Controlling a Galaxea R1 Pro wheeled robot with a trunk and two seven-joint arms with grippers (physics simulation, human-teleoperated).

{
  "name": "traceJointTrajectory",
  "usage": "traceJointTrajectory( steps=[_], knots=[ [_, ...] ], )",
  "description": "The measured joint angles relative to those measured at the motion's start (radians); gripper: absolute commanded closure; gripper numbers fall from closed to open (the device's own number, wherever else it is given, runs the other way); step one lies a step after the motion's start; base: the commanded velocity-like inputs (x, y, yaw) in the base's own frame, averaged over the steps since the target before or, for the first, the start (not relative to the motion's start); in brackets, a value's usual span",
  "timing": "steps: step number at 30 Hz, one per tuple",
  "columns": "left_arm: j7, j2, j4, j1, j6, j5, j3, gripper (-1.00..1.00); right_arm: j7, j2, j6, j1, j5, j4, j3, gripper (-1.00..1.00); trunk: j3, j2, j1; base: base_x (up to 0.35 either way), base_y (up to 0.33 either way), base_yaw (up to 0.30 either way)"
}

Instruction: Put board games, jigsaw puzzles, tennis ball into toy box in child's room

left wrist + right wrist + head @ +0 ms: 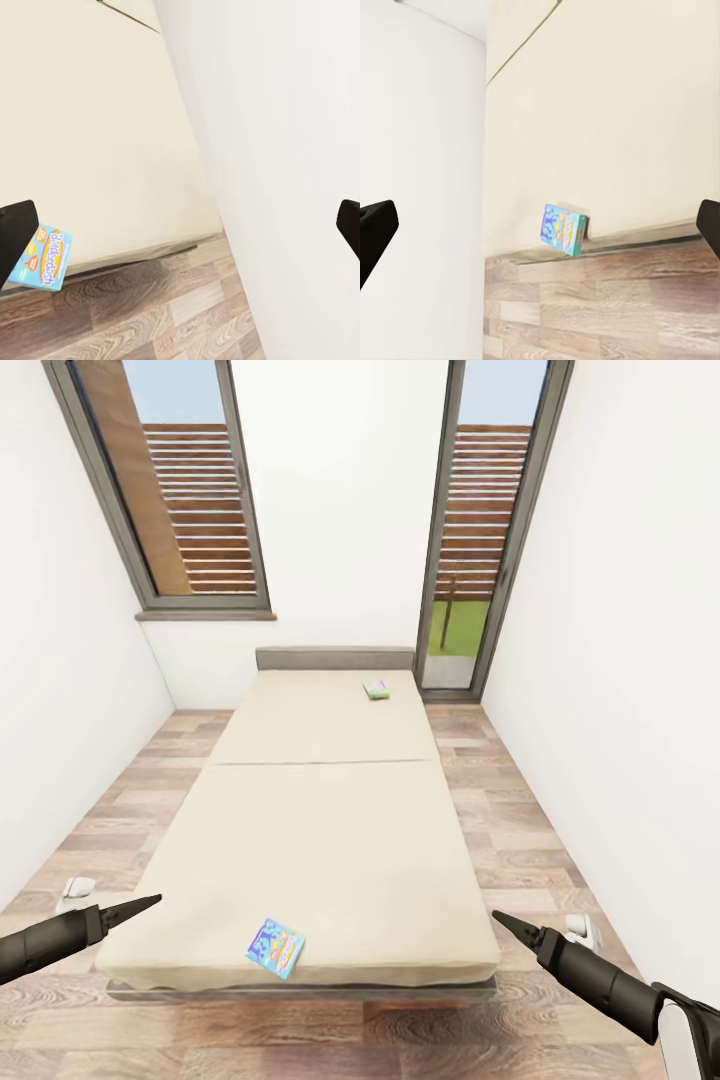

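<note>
We see the bed (320, 830) in the middle of the room, with its headboard (334, 658) at the far end. A small blue game (275, 947) lies flat near the bed's near edge. A white-and-green game (376, 690) lies far up the bed, near the headboard. Our left gripper (150, 901) hangs beside the bed's near left corner, our right gripper (500, 919) beside its near right corner. Two tall windows (170, 490) stand behind the bed.

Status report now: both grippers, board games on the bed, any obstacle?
Left gripper, right gripper: open, empty. Small blue game box near foot edge. White-and-green game box near headboard. Nothing in the way.
</note>
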Motion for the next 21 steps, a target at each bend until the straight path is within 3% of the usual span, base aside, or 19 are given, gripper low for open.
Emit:
traceJointTrajectory(
  steps=[21],
  knots=[
    [-0.001,0.001,0.000,0.000,0.001,0.001,0.000,-1.00,0.000,0.000,0.000,0.000,-0.001,0.000,0.000,-1.00,0.034,0.000,0.000,0.000,0.000,0.000]
  ],
)
